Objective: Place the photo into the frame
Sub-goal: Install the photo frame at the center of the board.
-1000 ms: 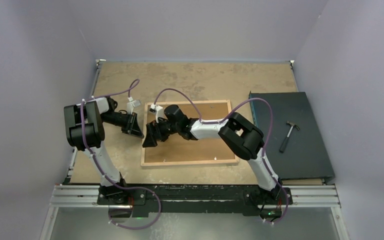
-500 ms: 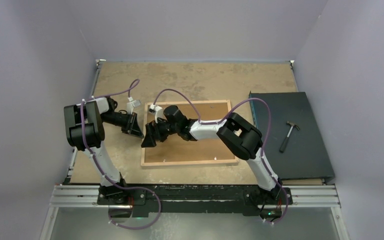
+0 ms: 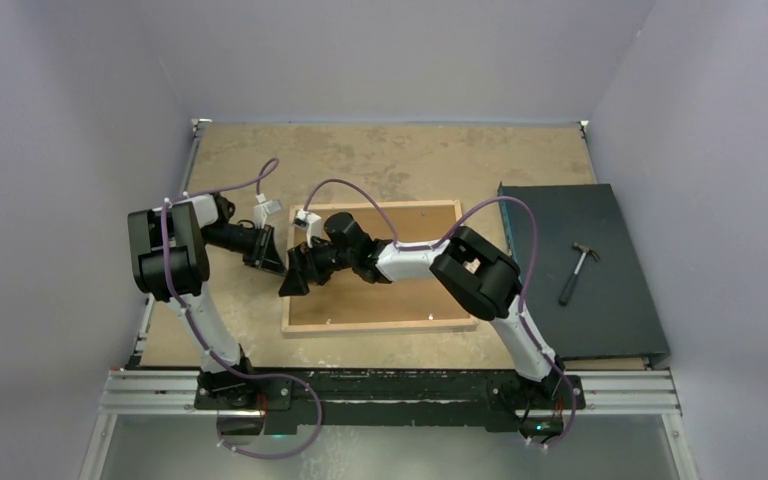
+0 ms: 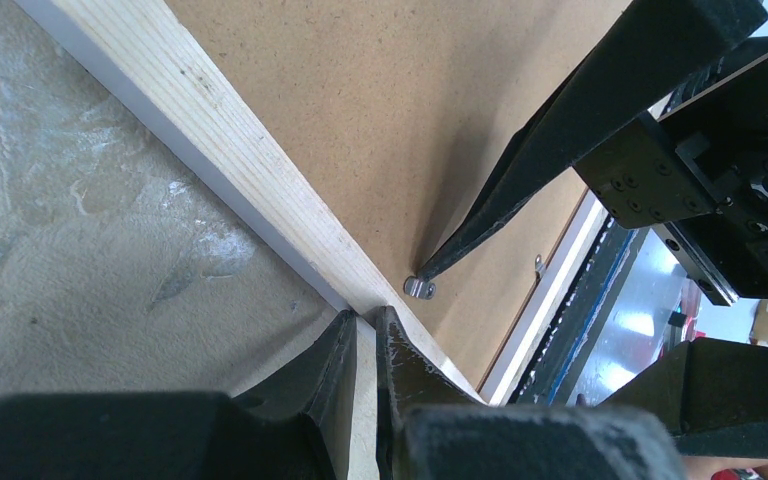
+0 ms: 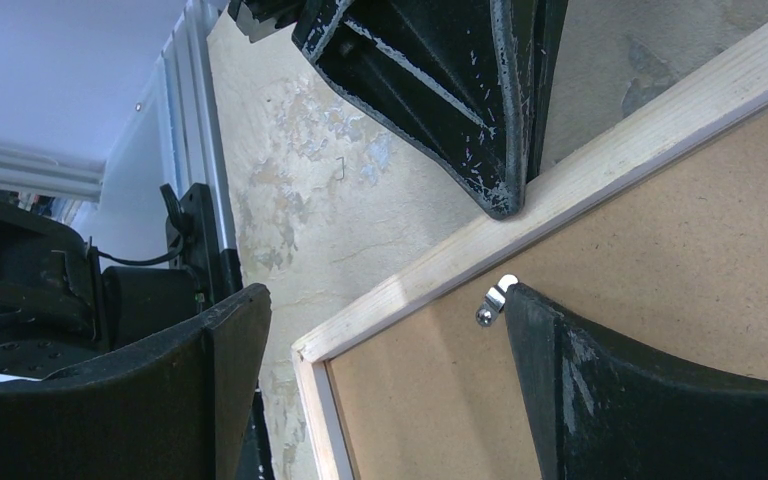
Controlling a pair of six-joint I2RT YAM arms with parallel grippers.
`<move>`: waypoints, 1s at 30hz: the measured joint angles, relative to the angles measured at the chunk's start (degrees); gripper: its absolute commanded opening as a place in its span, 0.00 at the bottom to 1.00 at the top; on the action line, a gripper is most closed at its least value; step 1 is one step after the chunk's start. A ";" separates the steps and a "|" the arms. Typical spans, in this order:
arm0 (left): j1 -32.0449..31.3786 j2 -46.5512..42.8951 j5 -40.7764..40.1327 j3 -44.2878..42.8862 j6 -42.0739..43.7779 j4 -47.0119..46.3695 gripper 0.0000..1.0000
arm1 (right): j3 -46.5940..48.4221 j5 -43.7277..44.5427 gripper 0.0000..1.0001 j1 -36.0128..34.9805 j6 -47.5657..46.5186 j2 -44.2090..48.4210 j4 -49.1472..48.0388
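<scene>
1 frame [image 3: 380, 324] | flat, wood back up | long axis left-right

Tight spot: left gripper [image 4: 365, 318] tip on the frame [image 4: 230, 150] rail, right gripper [image 5: 385, 298] finger just across at the clip [image 5: 492, 300]. Free: table [image 4: 80, 220] outside the left fingers, board [image 4: 380, 110] beyond the right finger.
</scene>
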State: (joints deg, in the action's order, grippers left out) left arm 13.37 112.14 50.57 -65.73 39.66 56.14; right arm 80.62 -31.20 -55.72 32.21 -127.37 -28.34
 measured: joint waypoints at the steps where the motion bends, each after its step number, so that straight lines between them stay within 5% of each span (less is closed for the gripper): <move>1: 0.00 0.00 0.00 0.00 0.00 0.00 0.00 | 0.00 0.00 0.88 0.00 0.11 0.00 -0.02; 30: 0.00 0.00 0.04 0.02 0.00 -0.02 0.00 | 0.07 -1.11 0.85 -0.42 1.18 -0.87 -2.01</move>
State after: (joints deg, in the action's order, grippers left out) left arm 13.37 112.14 50.61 -65.71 39.66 56.12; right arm 80.68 -32.32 -56.14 33.39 -128.25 -30.35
